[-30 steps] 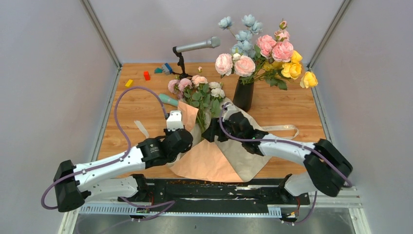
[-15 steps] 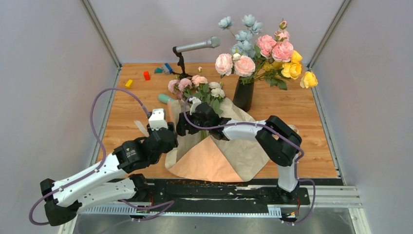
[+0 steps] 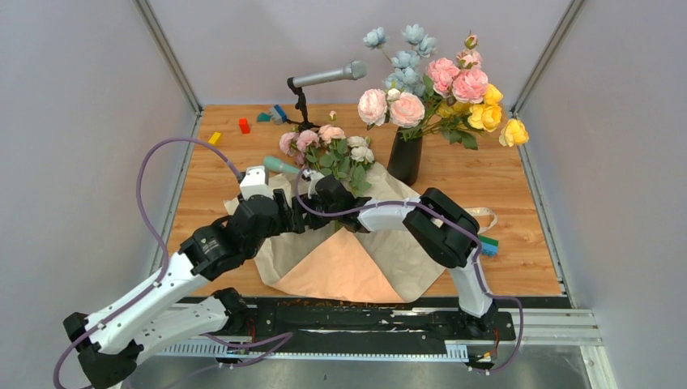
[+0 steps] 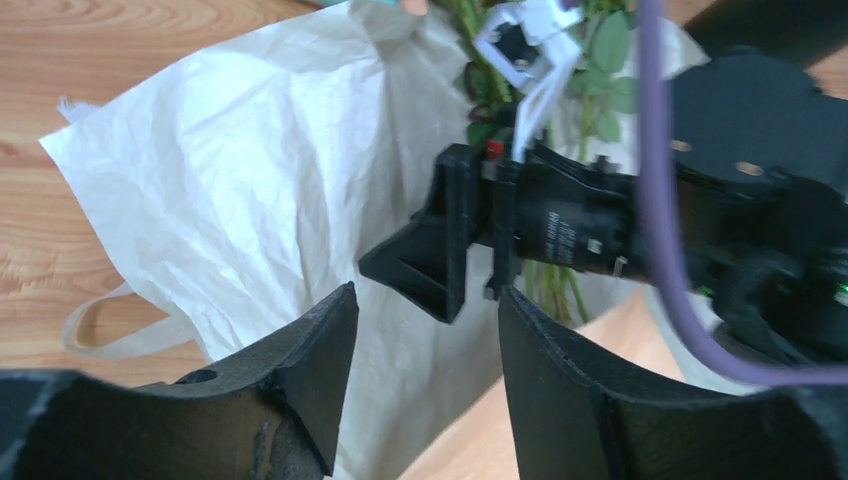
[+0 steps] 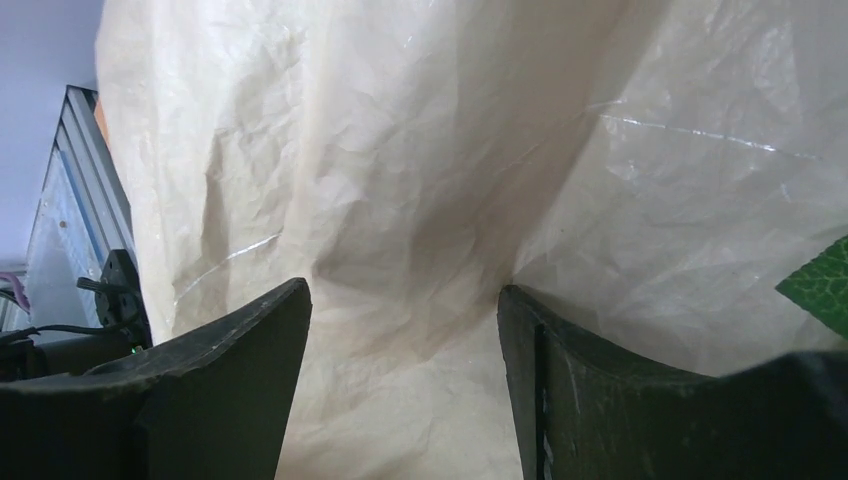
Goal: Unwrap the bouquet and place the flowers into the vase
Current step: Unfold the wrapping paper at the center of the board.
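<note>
- The unwrapping looks as good as done to me. The wrapping paper [image 3: 348,271] is spread out flat on the bench [image 3: 502,182], peach side showing in the middle and the beige side out on the flaps.
- A cream ribbon [image 3: 480,214] lies loose on the wood at the paper's right edge, so nothing ties the bundle any more.
- The flowers [image 3: 328,148] lie on the far part of the paper. Their pink and cream heads point away from the arms and their thin green stems run back toward the two wrists. No stem is lifted yet.
- The vase [image 3: 405,160] stands upright just beside the paper's far right corner, close to the flower heads. It already carries big pink, blue and yellow blooms [image 3: 441,85]. Leaves hide its neck, so I cannot tell how much room is left.
- The left end effector [image 4: 425,312] has its fingers spread with nothing between them, only paper beyond, and it hovers high over the left flap.
- The right end effector [image 5: 402,292] is likewise spread wide and empty. It reaches across to the left over the beige paper beside the stems, nose to nose with the other one.
- What is left, as I judge it, is the whole second half. One arm has to close on the stems, raise the bunch clear of the paper, turn it upright and feed the stems down into the vase.
</note>
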Controlling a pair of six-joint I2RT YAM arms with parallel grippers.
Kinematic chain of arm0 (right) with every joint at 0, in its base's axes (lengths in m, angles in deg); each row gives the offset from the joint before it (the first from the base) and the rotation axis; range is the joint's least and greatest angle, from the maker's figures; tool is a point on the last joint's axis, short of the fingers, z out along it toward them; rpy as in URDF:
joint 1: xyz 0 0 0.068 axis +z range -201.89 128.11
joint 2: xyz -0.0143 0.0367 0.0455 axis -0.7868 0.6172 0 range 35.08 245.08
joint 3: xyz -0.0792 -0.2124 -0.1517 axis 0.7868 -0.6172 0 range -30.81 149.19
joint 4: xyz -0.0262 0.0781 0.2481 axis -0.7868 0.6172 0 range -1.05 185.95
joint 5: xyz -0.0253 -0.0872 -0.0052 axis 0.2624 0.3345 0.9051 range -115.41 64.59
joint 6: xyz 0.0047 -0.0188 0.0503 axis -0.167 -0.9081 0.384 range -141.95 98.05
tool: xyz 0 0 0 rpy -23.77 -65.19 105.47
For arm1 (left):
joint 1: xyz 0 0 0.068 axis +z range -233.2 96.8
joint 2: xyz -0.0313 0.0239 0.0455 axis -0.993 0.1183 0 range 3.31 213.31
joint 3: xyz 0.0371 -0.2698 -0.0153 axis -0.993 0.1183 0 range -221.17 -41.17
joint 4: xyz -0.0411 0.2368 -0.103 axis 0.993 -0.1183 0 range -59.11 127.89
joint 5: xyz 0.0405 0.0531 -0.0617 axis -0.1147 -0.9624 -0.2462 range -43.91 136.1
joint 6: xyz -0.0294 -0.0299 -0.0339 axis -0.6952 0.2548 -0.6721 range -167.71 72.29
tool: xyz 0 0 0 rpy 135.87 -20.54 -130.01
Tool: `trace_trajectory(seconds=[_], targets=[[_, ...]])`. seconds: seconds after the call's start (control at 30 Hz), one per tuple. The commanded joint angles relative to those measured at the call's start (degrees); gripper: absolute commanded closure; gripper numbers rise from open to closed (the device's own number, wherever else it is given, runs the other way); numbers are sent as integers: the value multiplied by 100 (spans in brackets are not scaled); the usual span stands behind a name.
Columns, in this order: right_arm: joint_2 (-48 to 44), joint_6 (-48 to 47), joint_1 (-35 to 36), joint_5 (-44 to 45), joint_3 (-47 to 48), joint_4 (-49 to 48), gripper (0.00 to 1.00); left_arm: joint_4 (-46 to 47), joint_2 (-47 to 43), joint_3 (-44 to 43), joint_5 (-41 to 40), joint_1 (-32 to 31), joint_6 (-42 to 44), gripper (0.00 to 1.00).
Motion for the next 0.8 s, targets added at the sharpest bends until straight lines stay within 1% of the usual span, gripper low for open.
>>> trace_trajectory(seconds=[0.0,0.13,0.23,0.33,0.47,0.63,0.77], targets=[[-284,-237,28,-44,149,26,30,759,138,479,862,718,184,39],[-714,-385,23,35,-3,145,29,1196,265,734,914,925,155,43],[-1123,-503,1,130,-259,269,28,1434,321,979,807,1044,24,45],[-1531,-562,-69,159,-607,353,27,1599,240,1280,745,1194,-205,41],[-2191,-647,-197,179,-1065,536,24,1905,227,1641,963,1382,-295,40],[-3246,-1051,-358,470,-1591,1158,19,2392,841,1926,1455,1634,-266,40],[-4216,-1285,-653,636,-2129,1700,11,2705,1359,2015,1744,1768,-273,40]])
